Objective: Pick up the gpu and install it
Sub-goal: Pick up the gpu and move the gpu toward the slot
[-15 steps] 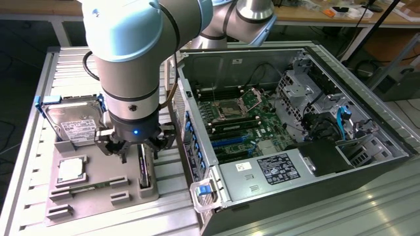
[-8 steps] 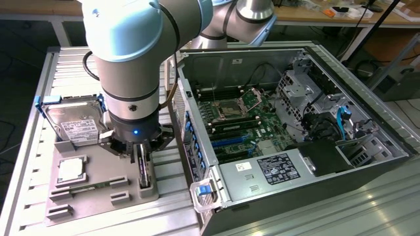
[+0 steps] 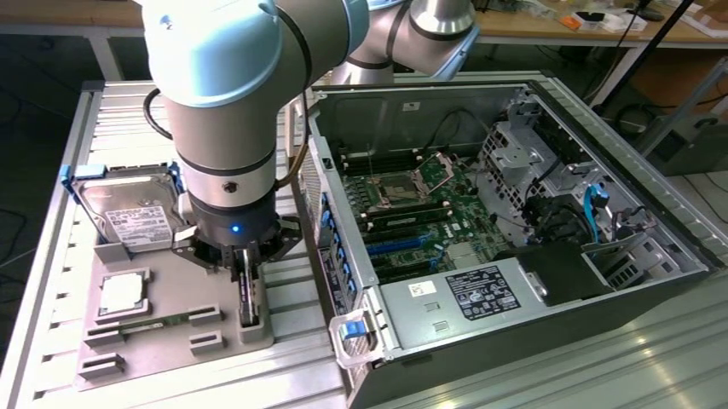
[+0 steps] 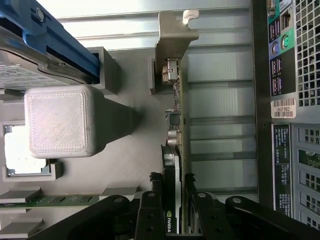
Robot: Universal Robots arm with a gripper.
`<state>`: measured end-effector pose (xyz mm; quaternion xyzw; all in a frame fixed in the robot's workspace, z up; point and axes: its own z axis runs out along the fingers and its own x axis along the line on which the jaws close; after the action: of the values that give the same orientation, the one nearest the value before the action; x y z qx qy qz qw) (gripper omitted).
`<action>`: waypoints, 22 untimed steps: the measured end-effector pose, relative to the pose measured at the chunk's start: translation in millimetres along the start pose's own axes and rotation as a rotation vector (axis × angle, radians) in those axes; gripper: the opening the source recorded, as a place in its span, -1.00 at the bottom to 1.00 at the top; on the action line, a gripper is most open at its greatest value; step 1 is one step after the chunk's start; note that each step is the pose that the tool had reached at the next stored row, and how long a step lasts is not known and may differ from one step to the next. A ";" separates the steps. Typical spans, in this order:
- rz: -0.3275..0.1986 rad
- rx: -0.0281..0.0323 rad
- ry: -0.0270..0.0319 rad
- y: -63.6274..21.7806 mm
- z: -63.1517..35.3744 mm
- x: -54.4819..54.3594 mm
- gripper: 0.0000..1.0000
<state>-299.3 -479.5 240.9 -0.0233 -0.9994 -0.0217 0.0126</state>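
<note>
My gripper [image 3: 248,294] [image 4: 173,210] hangs straight down over the grey holder tray [image 3: 170,345], on the exterior view's left of the open computer case [image 3: 387,115]. The gpu [image 3: 251,317] [image 4: 177,125] stands on edge in its slot at the tray's right side, and it sits there with its lower edge in the holder. My fingers [image 4: 151,207] are pressed in on the card, one against each flat face (the wrist view shows no gap on either side). Its silvery bracket end [image 4: 172,40] points away from my grip. Further left on the tray lie the hard drive [image 3: 135,217], at the far end, then the processor [image 3: 123,292] and the memory stick [image 3: 148,325] nearer. The motherboard [image 3: 432,213] lies bare inside the case.
</note>
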 end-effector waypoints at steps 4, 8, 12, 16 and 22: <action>0.000 0.0000 0.0000 0.0 0.0 0.0 -0.46; 0.000 0.0000 0.0000 0.0 0.0 0.0 -0.46; 0.000 0.0000 0.0000 0.0 0.0 0.0 -0.46; 0.000 0.0000 0.0001 0.0 0.0 0.0 -0.46; 0.000 0.0000 -0.0001 0.2 -4.6 0.1 -0.46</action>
<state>-299.3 -479.5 245.5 -0.0233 -0.9994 -0.0217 0.0126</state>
